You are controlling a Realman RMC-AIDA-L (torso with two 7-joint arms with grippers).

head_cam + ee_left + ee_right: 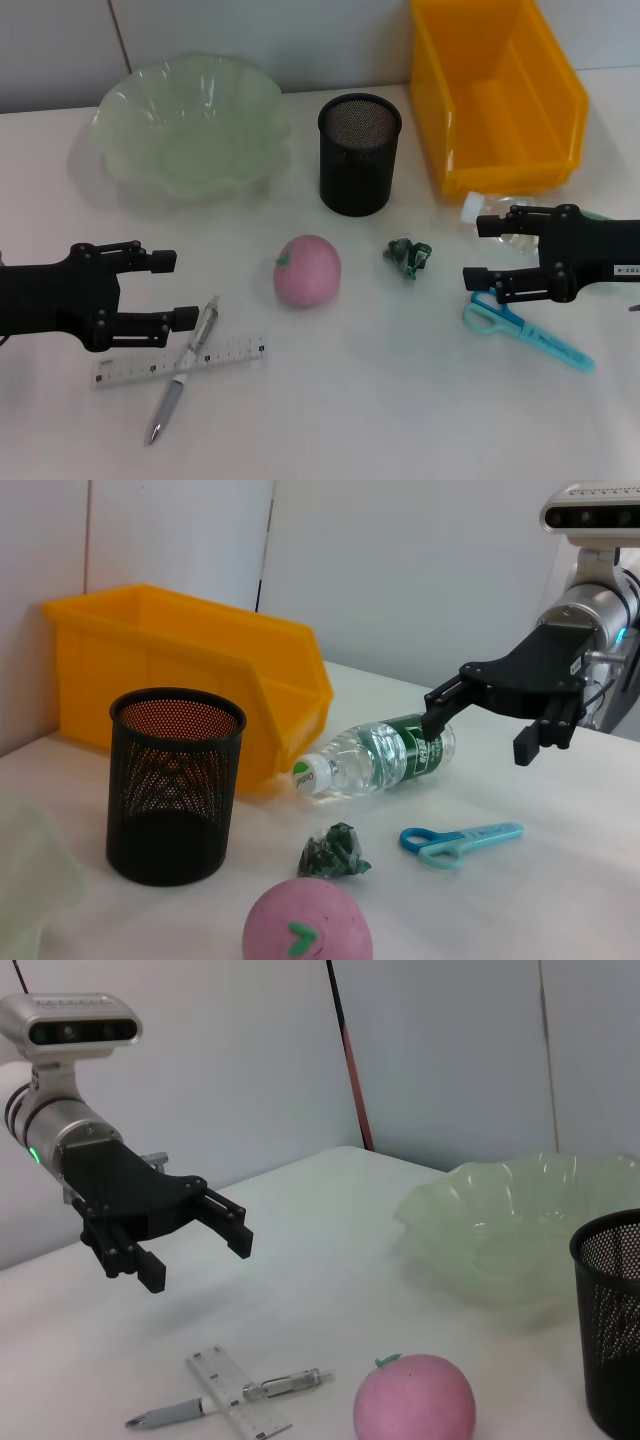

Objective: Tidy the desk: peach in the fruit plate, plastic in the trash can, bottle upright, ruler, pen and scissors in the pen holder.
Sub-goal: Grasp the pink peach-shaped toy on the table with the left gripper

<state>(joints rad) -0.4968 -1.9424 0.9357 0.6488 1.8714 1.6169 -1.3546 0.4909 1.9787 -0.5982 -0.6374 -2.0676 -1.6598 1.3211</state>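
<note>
Pink and round, the peach [308,270] sits on the white counter [380,400] in front of the black mesh pen holder [359,153], and everything else lies off to one side or the other of it. The left hand [165,290] hovers beside the peach on the robot's left, fingers spread wide and holding nothing, pointing toward the fruit. Just beneath and in front of that hand the pen [183,369] lies across the clear ruler [180,362], the ruler's long axis running side to side and the pen's slanting over it. The left hand looks the nearer one for the peach, and the pale green fruit plate [190,125] stands behind it on that same side.

On the far side of the peach, the right hand [480,250] hangs above the counter, also wide open and empty. The bottle [375,757] lies on its side, cap pointing toward the pen holder, close in front of the yellow trash can [497,90]. The blue scissors [525,331] lie flat just under the right hand. The crumpled green plastic [408,255] rests between the peach and the right hand.
</note>
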